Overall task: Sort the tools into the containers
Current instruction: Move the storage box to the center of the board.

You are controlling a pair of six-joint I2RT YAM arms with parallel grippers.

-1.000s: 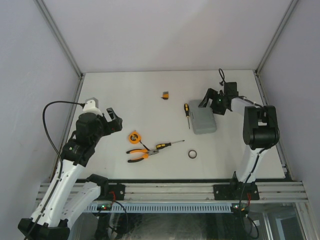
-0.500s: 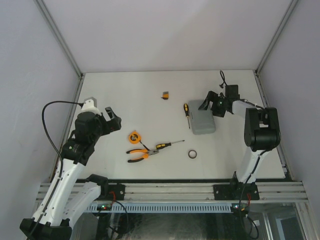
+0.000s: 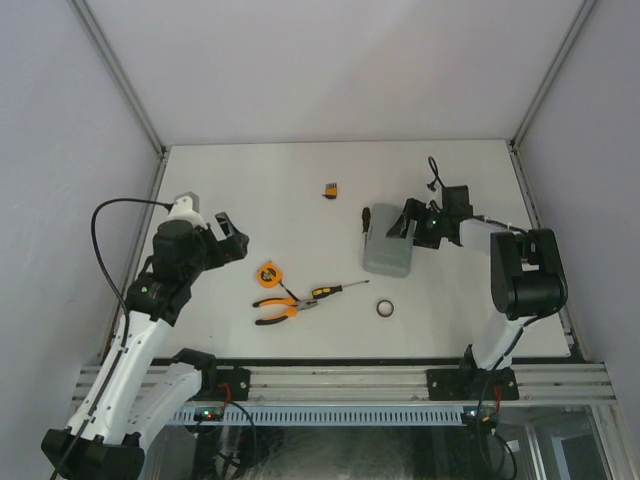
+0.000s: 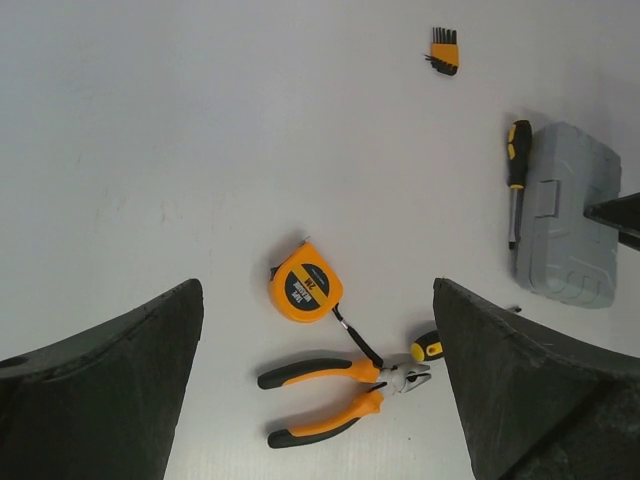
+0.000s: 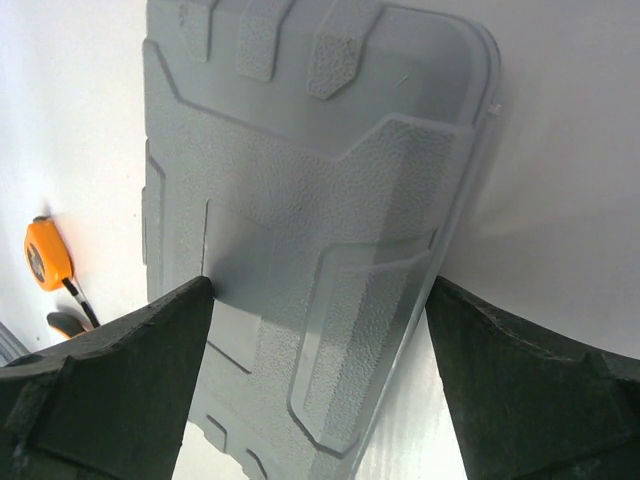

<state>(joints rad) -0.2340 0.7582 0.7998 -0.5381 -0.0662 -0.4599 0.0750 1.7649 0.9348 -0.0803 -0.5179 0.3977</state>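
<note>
The grey case [image 3: 386,252] lies flat on the right half of the table, and my right gripper [image 3: 406,224] is closing on it, still wide open. In the right wrist view one finger is over the case [image 5: 300,180] and the other beside its right edge, my right gripper [image 5: 320,285] straddling it. One screwdriver [image 3: 366,216] lies by the case's far left corner. The tape measure [image 4: 305,285], pliers [image 4: 330,395] and the second screwdriver [image 3: 335,290] lie mid-table. My left gripper [image 3: 237,243] hangs open above the table to their left, holding nothing. A black ring [image 3: 385,308] lies nearer the front.
A small orange-black block [image 3: 330,189] sits alone toward the back centre, also in the left wrist view as the block [image 4: 443,50]. Frame posts and grey walls close in the table [image 3: 250,180] on three sides.
The right gripper has closed in on the case, which has shifted left. The left arm has barely moved.
</note>
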